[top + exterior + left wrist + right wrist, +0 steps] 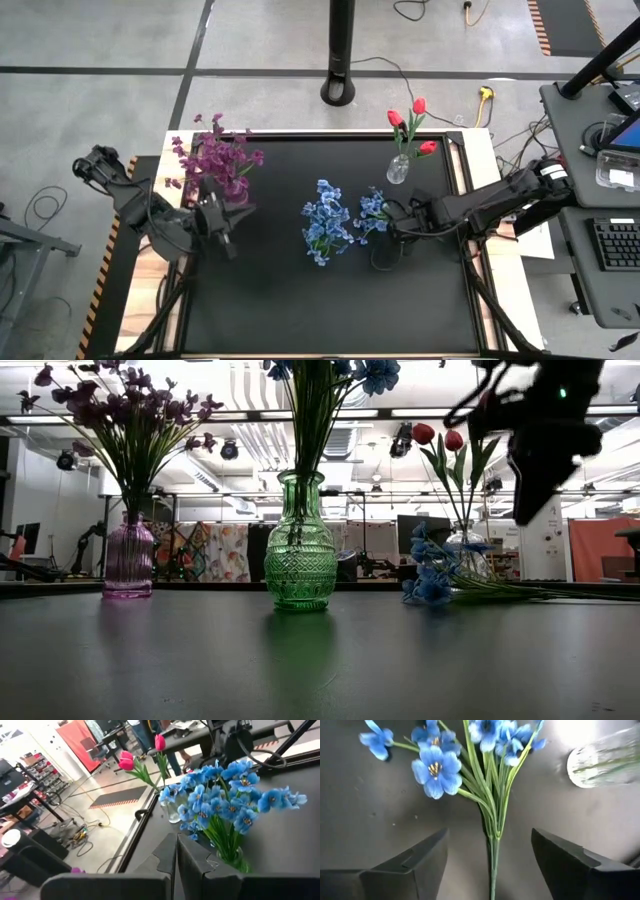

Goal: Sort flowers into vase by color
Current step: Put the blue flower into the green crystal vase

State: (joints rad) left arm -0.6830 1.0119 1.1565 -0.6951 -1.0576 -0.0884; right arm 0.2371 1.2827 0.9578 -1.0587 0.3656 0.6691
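— Status from the left side, please?

— Purple flowers [215, 160] stand in the purple vase [128, 560] at the far left of the black surface [270, 290]. My left claw [222, 240] sits just in front of them, fingers pressed together and holding nothing.

— And the middle?

— Blue flowers [325, 222] stand in the green vase [299, 545] near the centre. Just to their right, a loose blue bunch [470, 755] lies flat on the surface.

— Where is your right claw?

— My right claw [490, 862] hovers over that bunch's stem, fingers spread wide to either side of it and not touching it. Behind it, near the far edge, the red tulips [412, 122] stand in the clear vase [398, 168].
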